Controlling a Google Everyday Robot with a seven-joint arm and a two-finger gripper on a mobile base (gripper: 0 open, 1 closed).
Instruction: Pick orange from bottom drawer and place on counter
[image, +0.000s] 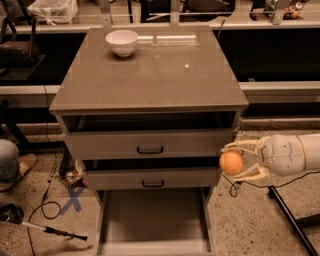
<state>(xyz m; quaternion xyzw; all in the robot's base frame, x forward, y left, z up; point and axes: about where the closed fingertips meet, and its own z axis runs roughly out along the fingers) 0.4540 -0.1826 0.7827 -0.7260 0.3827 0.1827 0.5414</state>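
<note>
The orange (231, 162) is a small smooth ball held between the fingers of my gripper (239, 161), which reaches in from the right, level with the cabinet's middle drawers and just off its right side. The gripper is shut on the orange. The bottom drawer (152, 220) is pulled out at the foot of the cabinet, and its flat floor is bare. The counter (150, 75) is the glossy grey-brown top above, up and to the left of the gripper.
A white bowl (122, 42) stands at the counter's far left. Two grey drawers with black handles (150, 149) sit slightly open above the bottom drawer. Cables and a tool (45, 227) lie on the floor at left. A dark bar (290, 220) slants at lower right.
</note>
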